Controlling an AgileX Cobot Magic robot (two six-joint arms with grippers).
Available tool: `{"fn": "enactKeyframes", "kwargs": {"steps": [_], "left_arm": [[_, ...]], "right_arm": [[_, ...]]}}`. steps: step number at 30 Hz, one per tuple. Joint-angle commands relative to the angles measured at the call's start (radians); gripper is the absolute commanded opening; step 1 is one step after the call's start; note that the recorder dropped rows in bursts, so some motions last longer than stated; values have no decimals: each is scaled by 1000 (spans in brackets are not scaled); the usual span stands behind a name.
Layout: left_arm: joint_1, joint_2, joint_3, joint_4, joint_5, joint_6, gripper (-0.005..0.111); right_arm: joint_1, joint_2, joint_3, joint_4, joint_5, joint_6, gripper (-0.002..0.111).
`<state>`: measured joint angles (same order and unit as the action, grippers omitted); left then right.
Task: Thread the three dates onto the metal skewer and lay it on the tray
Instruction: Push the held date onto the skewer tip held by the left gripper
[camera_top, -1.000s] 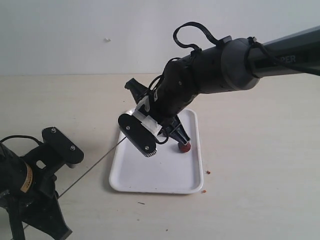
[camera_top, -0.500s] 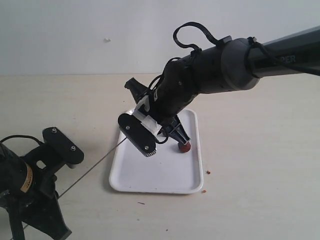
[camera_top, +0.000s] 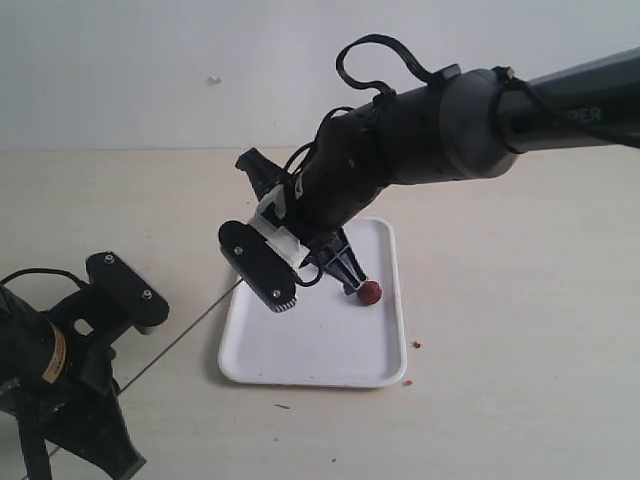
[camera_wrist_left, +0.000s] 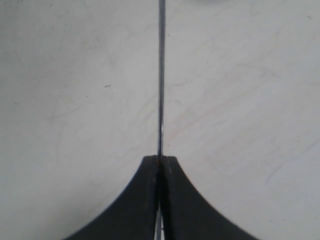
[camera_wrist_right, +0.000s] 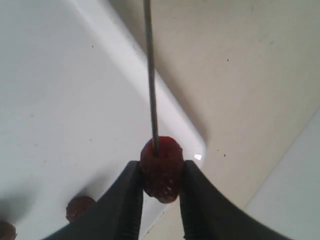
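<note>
The right gripper (camera_wrist_right: 161, 167) has edged toward the left rim of the tray (camera_top: 300, 350), pinching a date (camera_wrist_right: 162, 177) against the tip of the metal skewer (camera_wrist_left: 161, 75). The left gripper (camera_wrist_left: 160, 162) clamps that skewer beside the tray.

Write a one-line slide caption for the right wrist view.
Right gripper pinches a date where the skewer tip meets it, at the tray edge.

The exterior view looks slantwise down across the table (camera_top: 500, 300). Both wrist views sit close, facing along the metal skewer (camera_wrist_left: 161, 75), which all three share.
</note>
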<state>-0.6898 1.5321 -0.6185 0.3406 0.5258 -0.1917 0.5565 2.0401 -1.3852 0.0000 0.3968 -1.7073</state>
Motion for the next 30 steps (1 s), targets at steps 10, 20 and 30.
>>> {"fn": "enactKeyframes", "kwargs": {"steps": [10, 20, 30], "left_arm": [[4, -1, -20, 23, -146, 35, 0], [4, -1, -75, 23, -191, 29, 0], [4, -1, -102, 22, -262, 29, 0]], "right_arm": [[32, -39, 2, 0, 85, 11, 25], [60, -39, 2, 18, 86, 82, 25], [60, -39, 2, 55, 83, 96, 43]]}}
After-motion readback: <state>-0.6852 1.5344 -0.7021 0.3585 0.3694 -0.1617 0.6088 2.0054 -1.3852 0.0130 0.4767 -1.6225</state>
